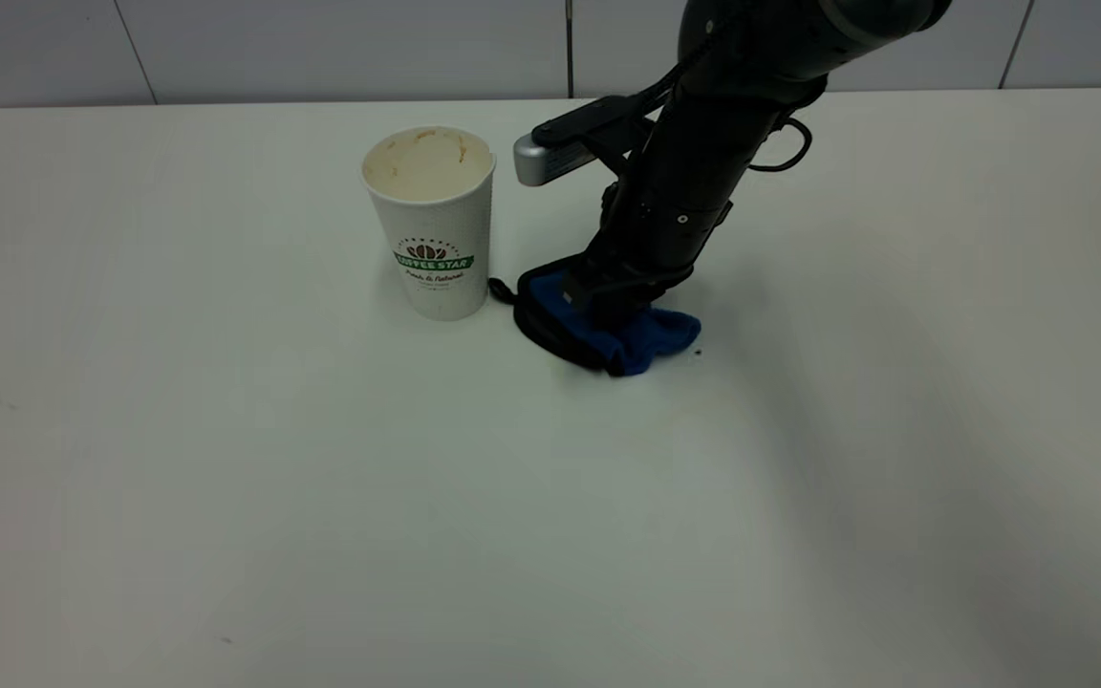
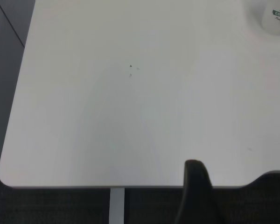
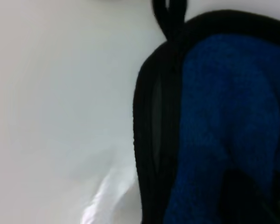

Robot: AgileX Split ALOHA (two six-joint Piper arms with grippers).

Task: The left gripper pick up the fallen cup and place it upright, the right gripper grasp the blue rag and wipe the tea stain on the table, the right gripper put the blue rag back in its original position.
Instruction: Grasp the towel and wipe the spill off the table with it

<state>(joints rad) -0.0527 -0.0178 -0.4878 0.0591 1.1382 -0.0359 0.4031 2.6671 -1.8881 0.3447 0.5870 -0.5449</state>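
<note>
The cup [image 1: 431, 225] stands upright on the table [image 1: 226, 497], its stained mouth facing up; its lower part also shows in the left wrist view [image 2: 276, 18]. My right gripper [image 1: 608, 301] is pressed down into the blue rag [image 1: 651, 336] just right of the cup and is shut on it. The rag is bunched on the tabletop, with its black loop [image 1: 501, 290] pointing at the cup. It fills the right half of the right wrist view [image 3: 224, 116]. No tea stain shows. My left gripper [image 2: 196, 191] is far from the cup, at the table's edge, outside the exterior view.
A tiny black speck [image 1: 698, 352] lies beside the rag. More small specks [image 2: 130, 66] lie on the left part of the table. The table's rounded corner [image 2: 4, 179] and edge show in the left wrist view. A grey wall runs behind the table.
</note>
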